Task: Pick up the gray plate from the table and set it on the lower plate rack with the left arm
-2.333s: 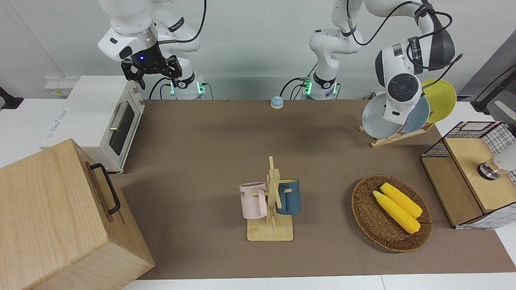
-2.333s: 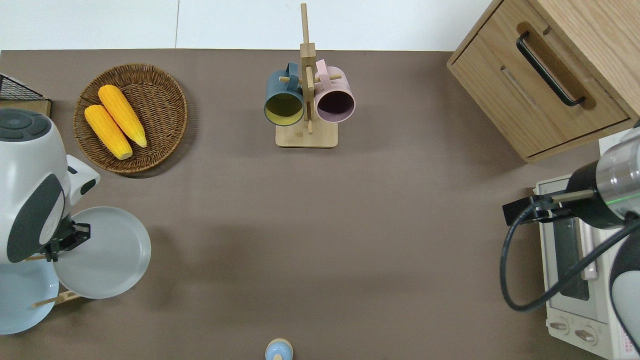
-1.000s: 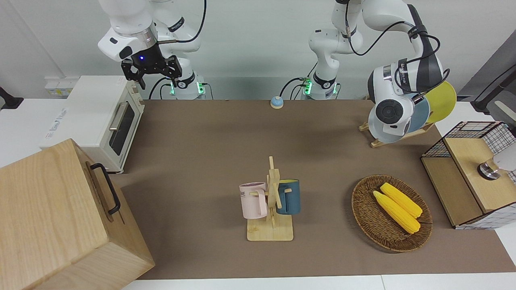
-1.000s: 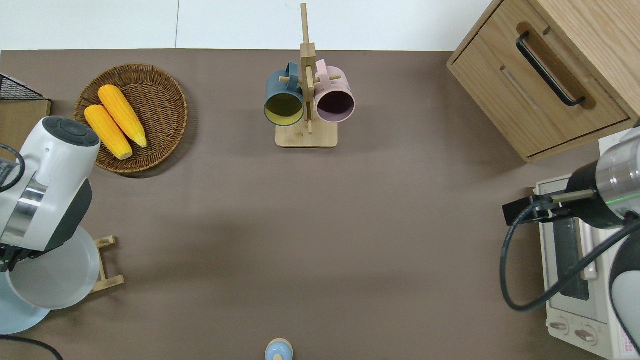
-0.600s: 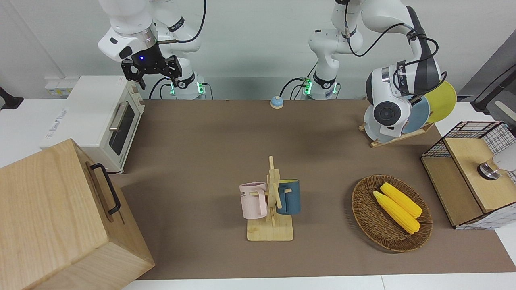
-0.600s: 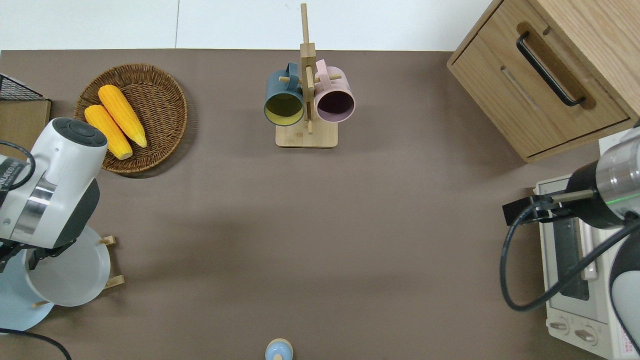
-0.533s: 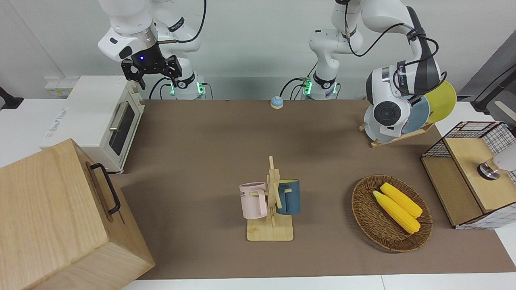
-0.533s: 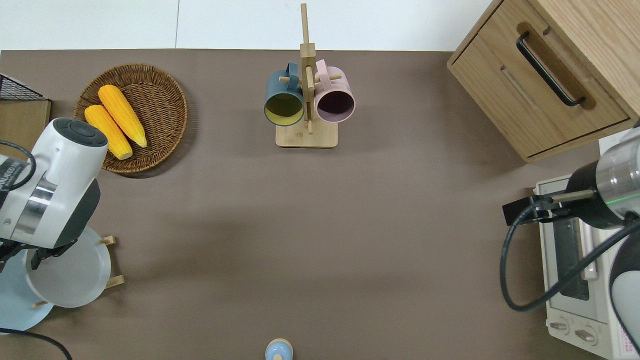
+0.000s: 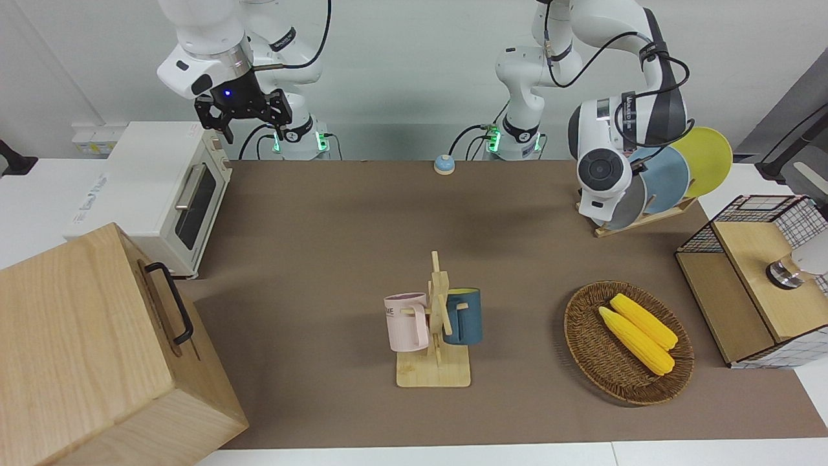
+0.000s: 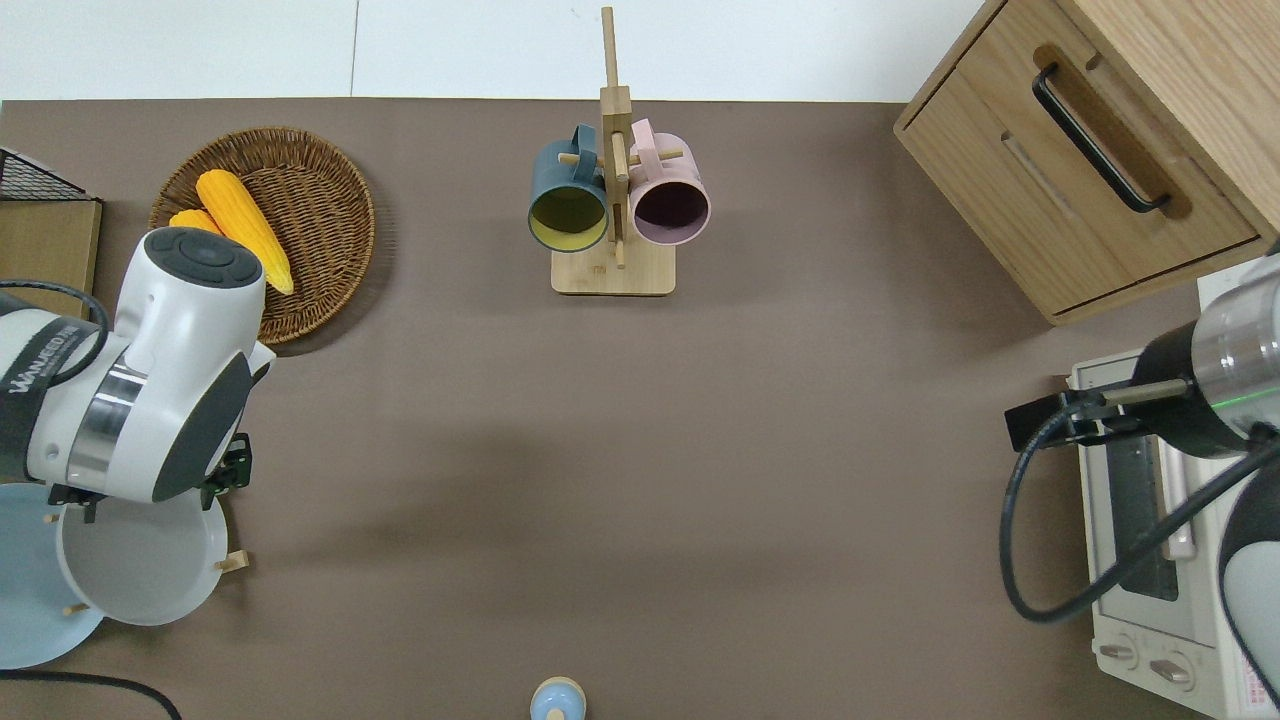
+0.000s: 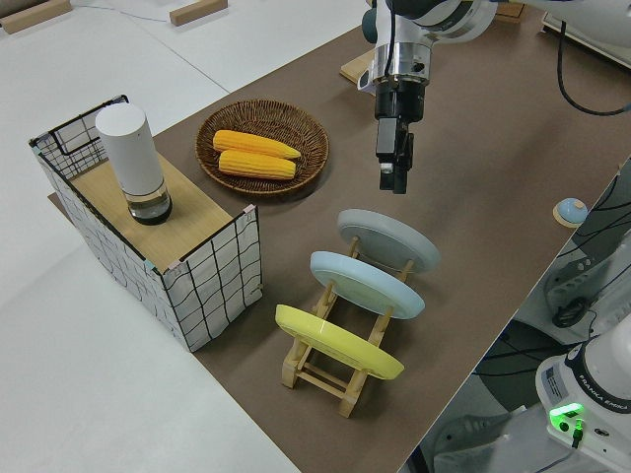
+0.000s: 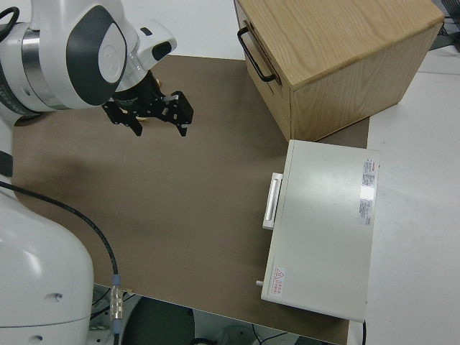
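Left claw (image 11: 390,163) hangs with nothing pinched, fingers fully apart; my gray plate (image 11: 387,239) leans racked, stiff, slick, breakable — rim-grip only.

The left arm (image 10: 100,400) carries a dark wrist band with white lettering at the left edge of the overhead view, but the letters cannot be made out for certain. At the lower right of the left side view, a robot base (image 11: 592,389) reads "FRANKA" plus a smaller second word too small to read. The white toaster oven (image 12: 323,230) bears a red warning triangle label and a strip of small unreadable print, and the pink mug (image 9: 406,321) shows letters ending in "ME".
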`<action>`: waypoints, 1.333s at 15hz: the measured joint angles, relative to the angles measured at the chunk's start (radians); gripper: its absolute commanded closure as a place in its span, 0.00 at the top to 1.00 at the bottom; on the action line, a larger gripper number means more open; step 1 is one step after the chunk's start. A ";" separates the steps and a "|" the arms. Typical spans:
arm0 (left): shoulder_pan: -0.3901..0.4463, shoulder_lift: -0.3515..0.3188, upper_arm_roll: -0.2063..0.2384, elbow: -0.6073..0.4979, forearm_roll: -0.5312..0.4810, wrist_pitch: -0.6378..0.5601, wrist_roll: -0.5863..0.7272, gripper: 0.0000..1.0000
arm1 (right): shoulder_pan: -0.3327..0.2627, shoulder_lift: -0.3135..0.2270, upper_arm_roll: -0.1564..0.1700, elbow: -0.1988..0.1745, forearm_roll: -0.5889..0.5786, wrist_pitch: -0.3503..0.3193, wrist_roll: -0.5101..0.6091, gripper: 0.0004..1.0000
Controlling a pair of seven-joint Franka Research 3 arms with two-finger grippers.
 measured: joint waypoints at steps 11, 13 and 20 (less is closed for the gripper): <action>0.001 -0.039 -0.092 0.095 -0.229 0.229 -0.111 1.00 | 0.000 0.000 0.000 0.000 0.000 0.000 0.000 0.99; 0.005 -0.058 -0.076 0.121 -0.273 0.230 0.003 1.00 | 0.000 0.000 0.000 0.000 0.000 0.000 0.000 0.99; 0.013 -0.166 -0.003 0.145 -0.376 0.230 0.266 1.00 | 0.000 0.000 0.000 0.000 0.000 0.000 0.000 0.99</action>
